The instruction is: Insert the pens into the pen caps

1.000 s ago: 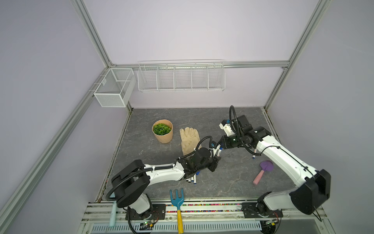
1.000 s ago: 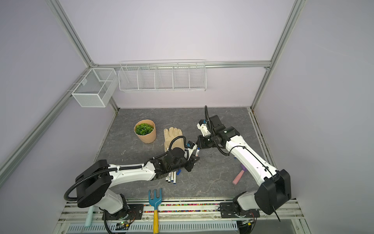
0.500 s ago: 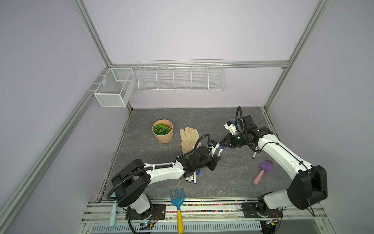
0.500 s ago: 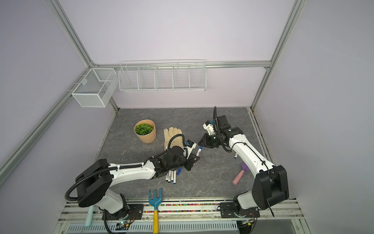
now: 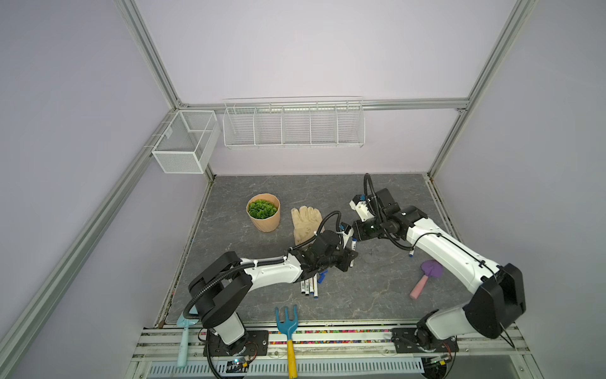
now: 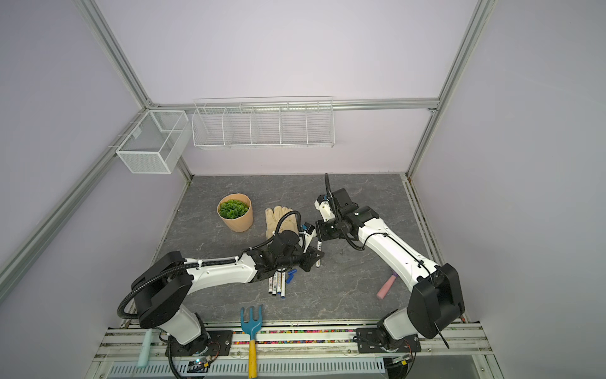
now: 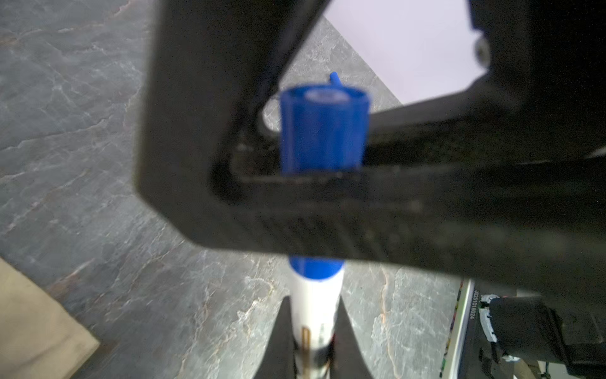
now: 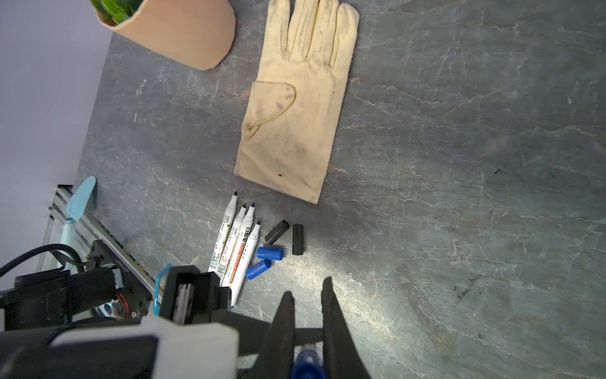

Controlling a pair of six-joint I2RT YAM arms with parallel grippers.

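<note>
Left pincer: you have it closed on a white pen, gripping the barrel so the pen stands upright, across the fingers.
Right pincer: closed on a blue cap, just above your left pincer and squarely on the pen's line.
Pen and cap: they are in line and meet. One right finger hides the joint, so you cannot tell how far in the pen sits.
Loose pens: four, uncapped, side by side on the tabletop, below both pincers and under your left wrist.
Loose blue caps: two, just beside those pens.
Loose black caps: two, just past the blue ones.
Glove: lies flat, near your left pincer on the side away from its base.
Plant pot: beyond the glove.
Trowel: well apart from both pincers, beside your right forearm.
</note>
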